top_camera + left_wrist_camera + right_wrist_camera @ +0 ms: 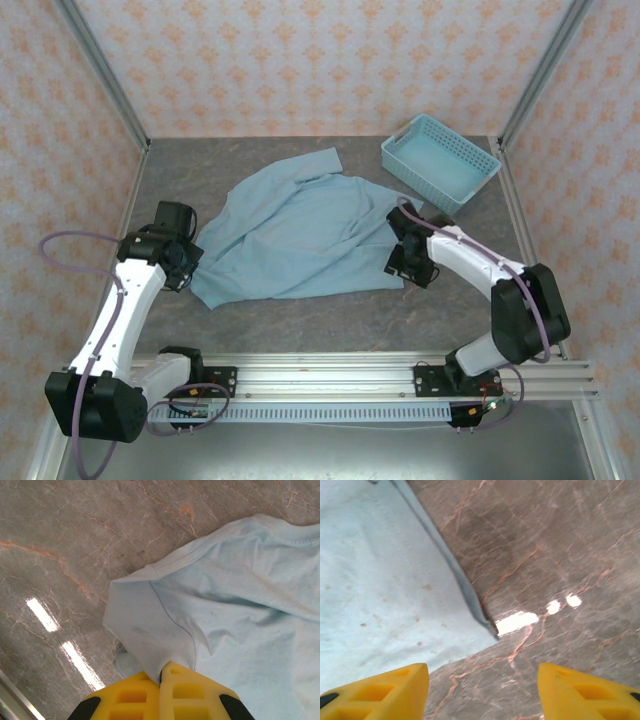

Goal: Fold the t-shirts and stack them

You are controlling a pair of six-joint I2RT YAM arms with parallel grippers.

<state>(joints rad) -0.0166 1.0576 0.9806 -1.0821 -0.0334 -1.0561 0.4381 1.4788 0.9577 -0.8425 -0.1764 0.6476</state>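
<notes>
T-shirt (300, 235) lies rumpled on the desk (330, 320), one edge clamped in the left gripper (162, 672), the right gripper (483, 675) gaping just beside the opposite hem, so this looks like spreading-out, with the right pinch due next.

The light blue soft cloth t-shirt (300, 235) lies spread on the grey veined stone table (330, 320); the light blue perforated plastic basket (440, 160) stands at its two o'clock, just beside it. The left gripper (190, 262) is at its eight o'clock edge, the right gripper (405, 262) at four o'clock.
</notes>
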